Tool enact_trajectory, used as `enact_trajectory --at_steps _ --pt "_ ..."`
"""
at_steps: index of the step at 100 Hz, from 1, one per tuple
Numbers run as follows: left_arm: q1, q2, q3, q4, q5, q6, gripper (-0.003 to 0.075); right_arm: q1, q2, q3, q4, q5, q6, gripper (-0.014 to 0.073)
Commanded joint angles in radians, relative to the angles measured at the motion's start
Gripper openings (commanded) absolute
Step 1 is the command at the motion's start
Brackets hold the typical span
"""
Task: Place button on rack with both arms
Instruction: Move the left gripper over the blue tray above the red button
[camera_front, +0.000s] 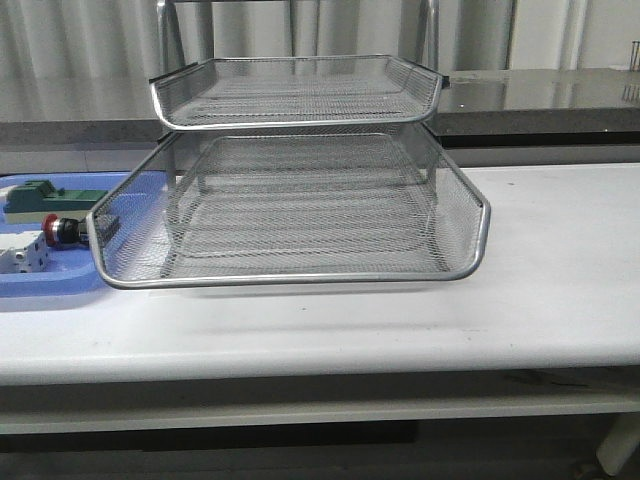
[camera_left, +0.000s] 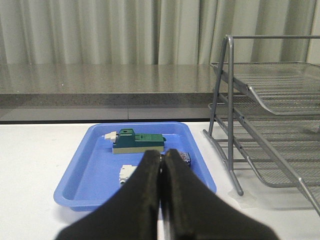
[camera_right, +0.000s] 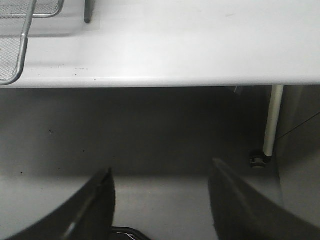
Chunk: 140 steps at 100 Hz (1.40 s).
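Observation:
The button (camera_front: 58, 231) lies on its side in the blue tray (camera_front: 60, 280) at the table's left end, red head pointing left. In the left wrist view only its blue-black body (camera_left: 185, 158) peeks out behind my left gripper (camera_left: 162, 154), which is shut with nothing between its fingers and hangs short of the tray. The silver wire-mesh rack (camera_front: 290, 210) stands mid-table, just right of the tray (camera_left: 95, 170). My right gripper (camera_right: 161, 169) is open and empty, high in front of the table's front edge. Neither arm shows in the front view.
A green block part (camera_left: 137, 141) and a white block part (camera_left: 126, 175) share the tray with the button. The rack's legs (camera_left: 227, 150) stand close to the tray's right rim. A rack corner (camera_right: 17, 50) and a white table leg (camera_right: 272, 120) show in the right wrist view.

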Motion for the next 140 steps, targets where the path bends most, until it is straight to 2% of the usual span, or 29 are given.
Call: enact_trajectory --at_steps 1,15,27,91,116,124,140 --pt "-0.006 -0.035 0.046 -0.007 -0.080 -0.005 -0.0020 -0.004 0.003 -0.036 -0.021 -0.045 0.005 0.0265" --pt "-0.006 -0.035 0.046 -0.007 -0.080 -0.005 -0.0020 -0.004 0.003 -0.036 -0.020 -0.043 0.005 0.0051" --pt "-0.006 -0.035 0.046 -0.007 -0.080 -0.005 -0.0020 -0.004 0.003 -0.036 -0.017 -0.043 0.005 -0.0074" --pt "-0.006 -0.035 0.046 -0.007 -0.080 -0.005 -0.0020 -0.004 0.003 -0.036 -0.015 -0.046 0.005 -0.0067" --pt "-0.006 -0.035 0.029 -0.023 -0.154 -0.005 -0.0020 -0.004 0.003 -0.036 -0.015 -0.044 0.005 -0.0067" --pt "-0.006 -0.028 -0.007 -0.085 -0.098 -0.005 -0.0020 -0.004 0.003 -0.036 -0.015 -0.044 0.005 -0.0067" --pt "-0.006 0.051 -0.129 -0.087 0.059 -0.005 -0.0020 -0.004 0.003 -0.036 -0.015 -0.044 0.005 -0.0067"
